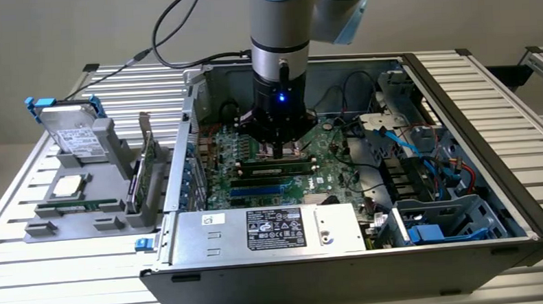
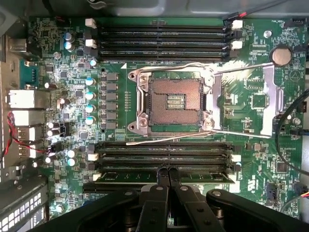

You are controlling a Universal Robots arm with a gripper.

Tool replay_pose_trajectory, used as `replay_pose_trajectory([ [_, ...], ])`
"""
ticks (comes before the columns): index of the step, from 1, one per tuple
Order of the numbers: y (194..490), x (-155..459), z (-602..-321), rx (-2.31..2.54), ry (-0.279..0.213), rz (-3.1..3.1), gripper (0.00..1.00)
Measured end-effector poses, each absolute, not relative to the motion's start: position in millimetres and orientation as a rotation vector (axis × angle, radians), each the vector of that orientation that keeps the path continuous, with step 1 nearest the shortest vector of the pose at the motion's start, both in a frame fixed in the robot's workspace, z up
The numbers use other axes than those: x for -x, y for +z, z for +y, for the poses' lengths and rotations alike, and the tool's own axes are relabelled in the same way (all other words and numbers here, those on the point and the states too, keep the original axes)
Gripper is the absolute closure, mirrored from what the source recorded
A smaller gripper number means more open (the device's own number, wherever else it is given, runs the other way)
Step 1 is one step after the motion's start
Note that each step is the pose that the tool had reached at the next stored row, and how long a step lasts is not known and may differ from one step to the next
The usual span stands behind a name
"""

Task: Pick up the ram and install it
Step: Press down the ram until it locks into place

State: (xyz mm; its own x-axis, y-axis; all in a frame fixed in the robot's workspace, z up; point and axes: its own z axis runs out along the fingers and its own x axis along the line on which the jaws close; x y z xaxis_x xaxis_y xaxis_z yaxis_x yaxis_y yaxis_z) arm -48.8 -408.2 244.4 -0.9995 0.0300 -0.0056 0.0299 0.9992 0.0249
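The ram (image 1: pixel 272 170) stands in a motherboard slot just in front of the processor socket, a long green stick with black chips. In the wrist view the ram (image 2: pixel 193 177) shows as a thin green strip in the slot nearest my fingers. My gripper (image 1: pixel 279 154) hangs straight down inside the open computer case, over the middle of that stick. Its two black fingers (image 2: pixel 159 193) are shut against each other with nothing between them. The tips of the gripper (image 2: pixel 164 170) sit at the ram's upper edge; I cannot tell if they touch it.
The processor socket (image 2: pixel 175 100) is open and bare, with several empty memory slots (image 2: pixel 164 41) beyond it. A power supply (image 1: pixel 275 227) fills the case front. Cables and a drive cage (image 1: pixel 439 220) crowd the exterior view's right. A grey holder (image 1: pixel 81 201) outside the case carries a hard drive, a silver chip and an expansion card.
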Motion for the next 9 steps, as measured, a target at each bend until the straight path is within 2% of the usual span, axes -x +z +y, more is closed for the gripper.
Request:
replay_pose_trajectory([
  [9, 244.4, 48.2, -427.0, -0.060, 0.041, 3.137, 0.90],
])
